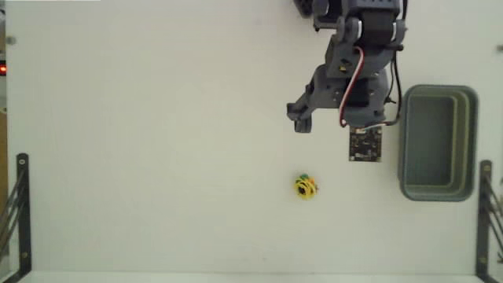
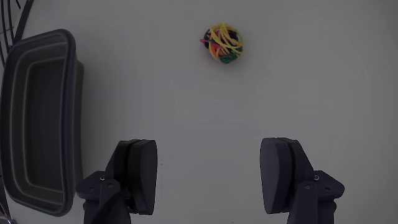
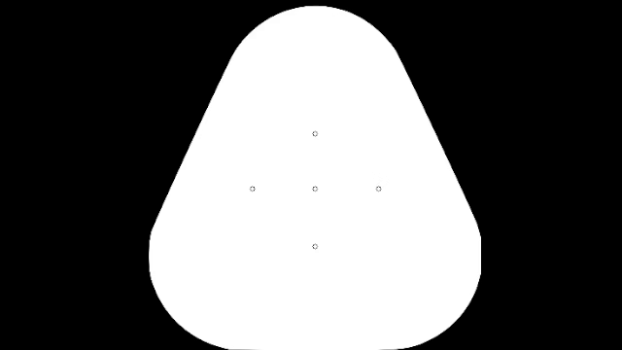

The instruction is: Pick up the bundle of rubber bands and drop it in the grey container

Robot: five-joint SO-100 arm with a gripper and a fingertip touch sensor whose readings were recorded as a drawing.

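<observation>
The bundle of rubber bands [image 1: 306, 187] is a small, mostly yellow clump with green and red bits, lying alone on the white table. In the wrist view the bundle [image 2: 222, 43] lies ahead of the fingers, slightly right of centre. My gripper [image 1: 330, 126] hovers above and behind it, open, with nothing between its fingers. The wrist view shows the gripper [image 2: 209, 149] with its two dark fingers [image 2: 138, 171] spread wide. The grey container [image 1: 405, 141] stands empty at the right of the fixed view. In the wrist view the container [image 2: 69, 93] is at the left edge.
A small dark circuit board [image 1: 365, 144] with wires hangs on the arm, next to the container. Black metal brackets stand at the lower left edge [image 1: 22, 212] and lower right edge [image 1: 486, 212] of the table. White tabletop surrounds the bundle.
</observation>
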